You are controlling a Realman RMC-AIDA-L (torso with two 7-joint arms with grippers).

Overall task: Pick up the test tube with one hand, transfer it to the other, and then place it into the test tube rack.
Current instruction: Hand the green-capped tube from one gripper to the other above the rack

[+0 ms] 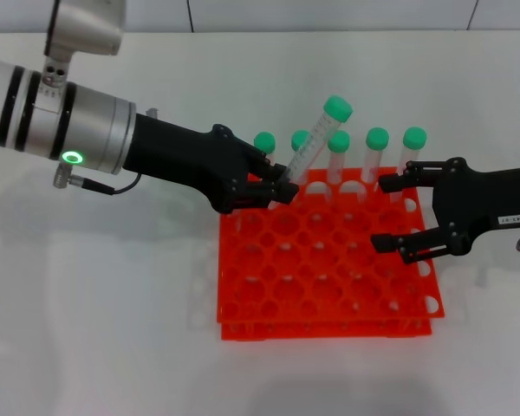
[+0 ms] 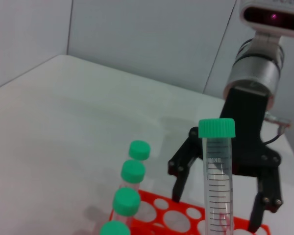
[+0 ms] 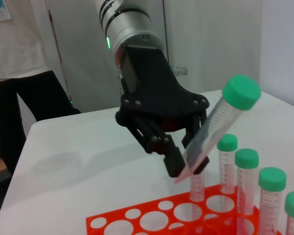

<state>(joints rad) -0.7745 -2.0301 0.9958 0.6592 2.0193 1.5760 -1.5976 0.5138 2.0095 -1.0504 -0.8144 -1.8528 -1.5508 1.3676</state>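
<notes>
Left gripper (image 1: pixel 282 192) fingers pinching tilted test tube (image 1: pixel 316 145) over rack (image 1: pixel 329 260), five capped tubes (image 1: pixel 377 152) behind, right gripper (image 1: pixel 397 212) fingers spread

No readable text anywhere. White label (image 1: pixel 512 219) on right gripper (image 1: pixel 397 212): print illegible. Test tube (image 2: pixel 218 182) graduation marks carry no legible numbers.

This looks like a laboratory or robot test room. A plain white table (image 1: pixel 104 329) carries a bright orange-red plastic rack with a grid of round holes (image 1: pixel 329 286), and clear graduated tubes with round green caps (image 1: pixel 377 152) stand along the rack's far edge. Pale panelled walls (image 2: pixel 152 39) rise behind the table's far edge, and a person in dark trousers (image 3: pixel 19 112) stands by the near left corner.
</notes>
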